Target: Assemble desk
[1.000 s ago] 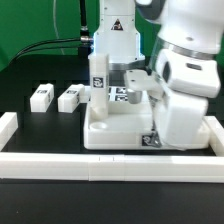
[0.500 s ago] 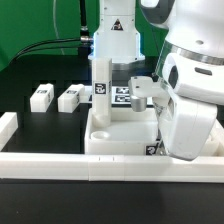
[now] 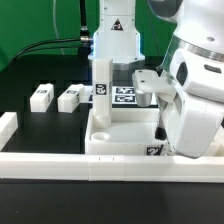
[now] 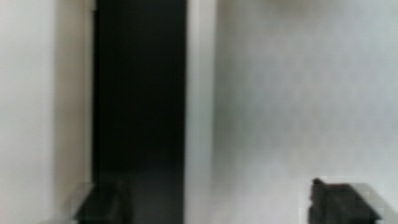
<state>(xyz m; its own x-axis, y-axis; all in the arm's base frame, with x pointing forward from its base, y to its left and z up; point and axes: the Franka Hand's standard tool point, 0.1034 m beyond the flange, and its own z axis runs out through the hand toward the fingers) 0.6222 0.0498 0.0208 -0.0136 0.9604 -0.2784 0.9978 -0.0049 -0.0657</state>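
Note:
The desk's white tray-like slab [image 3: 122, 132] lies against the front rail, rim up. One white tagged leg [image 3: 100, 88] stands upright in its far corner on the exterior view's left. Two more legs [image 3: 41, 96] [image 3: 69, 98] lie loose on the black table to the left. The arm's bulky white wrist [image 3: 192, 118] hangs over the slab's right end and partly hides the gripper in the exterior view. In the wrist view, my gripper [image 4: 226, 205] shows two dark fingertips [image 4: 356, 203] standing apart over a blurred white surface and a black band; nothing is clamped between them.
A long white border rail [image 3: 100, 166] runs along the front, and another rail [image 3: 8, 128] sits at the left. The marker board [image 3: 126, 96] lies behind the slab. The robot's white base [image 3: 115, 40] stands at the back.
The slab has slid and squared up against the front rail. The arm has shifted toward the exterior view's right. The jaws have opened.

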